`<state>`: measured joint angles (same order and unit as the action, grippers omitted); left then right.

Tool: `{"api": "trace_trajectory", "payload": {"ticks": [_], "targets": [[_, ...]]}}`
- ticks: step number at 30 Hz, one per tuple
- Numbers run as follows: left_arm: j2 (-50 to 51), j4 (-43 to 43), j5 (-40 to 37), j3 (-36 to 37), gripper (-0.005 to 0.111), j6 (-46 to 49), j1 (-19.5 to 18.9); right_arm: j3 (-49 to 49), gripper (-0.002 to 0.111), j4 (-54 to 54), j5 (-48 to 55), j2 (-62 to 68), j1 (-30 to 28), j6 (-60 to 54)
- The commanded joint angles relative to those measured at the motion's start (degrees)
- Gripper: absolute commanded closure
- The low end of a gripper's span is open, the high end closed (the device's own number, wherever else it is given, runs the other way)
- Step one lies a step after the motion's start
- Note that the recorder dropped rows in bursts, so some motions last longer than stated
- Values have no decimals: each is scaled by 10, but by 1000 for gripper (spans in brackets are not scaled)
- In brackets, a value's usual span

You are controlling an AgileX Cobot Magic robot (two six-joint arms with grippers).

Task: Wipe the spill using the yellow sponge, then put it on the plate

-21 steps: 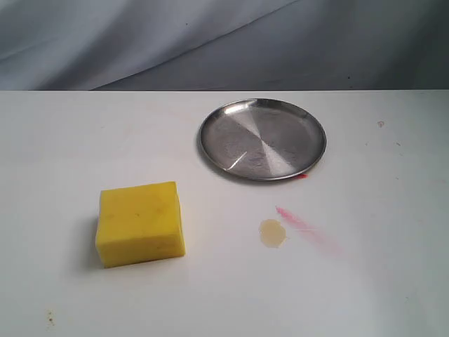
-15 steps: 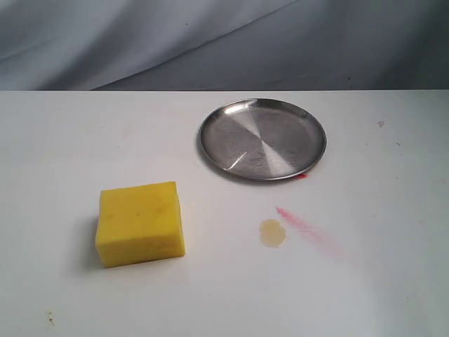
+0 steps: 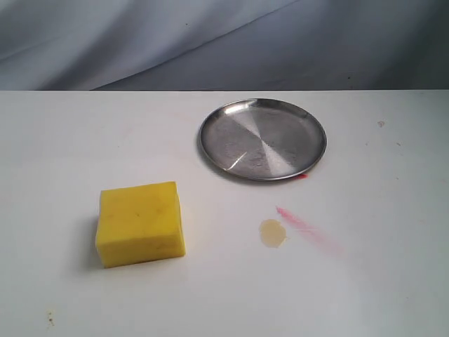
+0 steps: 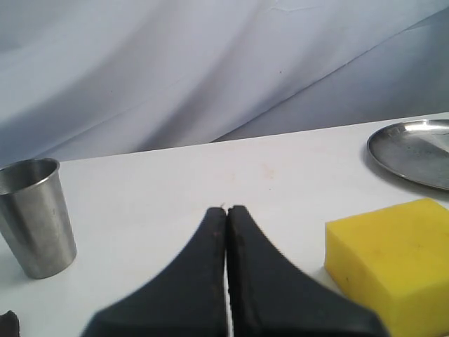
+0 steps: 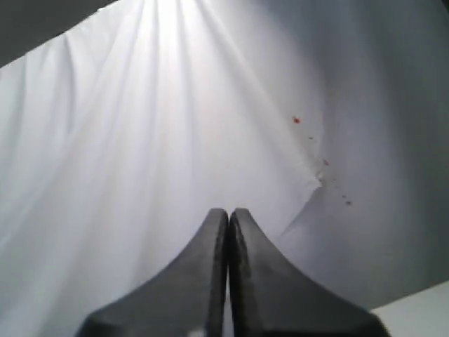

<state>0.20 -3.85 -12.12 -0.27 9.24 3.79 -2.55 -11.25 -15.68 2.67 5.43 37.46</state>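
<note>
The yellow sponge (image 3: 141, 223) lies flat on the white table at the front left, and its corner also shows in the left wrist view as the sponge (image 4: 393, 260). The spill (image 3: 272, 233), a small tan blot, sits to the sponge's right, in front of the plate. The steel plate (image 3: 263, 138) rests empty at the back centre; its rim (image 4: 414, 151) shows in the left wrist view. My left gripper (image 4: 226, 210) is shut and empty, a short way beside the sponge. My right gripper (image 5: 229, 213) is shut and empty, facing the backdrop. Neither gripper appears in the exterior view.
A pink-red streak (image 3: 309, 229) runs diagonally just right of the spill. A steel cup (image 4: 36, 216) stands upright on the table on the far side of the left gripper from the sponge. A grey cloth backdrop (image 3: 210, 42) hangs behind the table.
</note>
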Motion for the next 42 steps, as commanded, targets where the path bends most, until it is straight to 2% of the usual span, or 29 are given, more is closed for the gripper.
{"api": "trace_trajectory", "payload": {"ticks": [1,4,7,9,13,18,20,27,31,36,40,42], "targets": [[-2,-1,3,3,107,-1,2,-99,108,-398,-198,137,26,315],[-2,-1,3,3,107,-1,2,-187,108,-583,-352,293,27,428],[-2,-1,3,3,107,-1,2,-274,108,-676,-421,432,27,507],[-2,-1,3,3,107,-1,2,-314,108,-700,-422,505,40,524],[-2,-1,3,3,107,-1,2,-376,108,-720,-297,598,118,530],[-2,-1,3,3,107,-1,2,-464,108,-824,-144,698,265,596],[-2,-1,3,3,107,-1,2,-494,108,-887,-107,739,309,643],[-2,-1,3,3,107,-1,2,-579,108,-887,-61,884,430,661],[-2,-1,3,3,107,-1,2,-609,108,-887,15,948,473,715],[-2,-1,3,3,107,-1,2,-615,108,-887,123,981,479,788],[-2,-1,3,3,107,-1,2,-615,108,-887,183,980,477,787],[-2,-1,3,3,107,-1,2,-615,108,-887,194,976,477,714]]}}
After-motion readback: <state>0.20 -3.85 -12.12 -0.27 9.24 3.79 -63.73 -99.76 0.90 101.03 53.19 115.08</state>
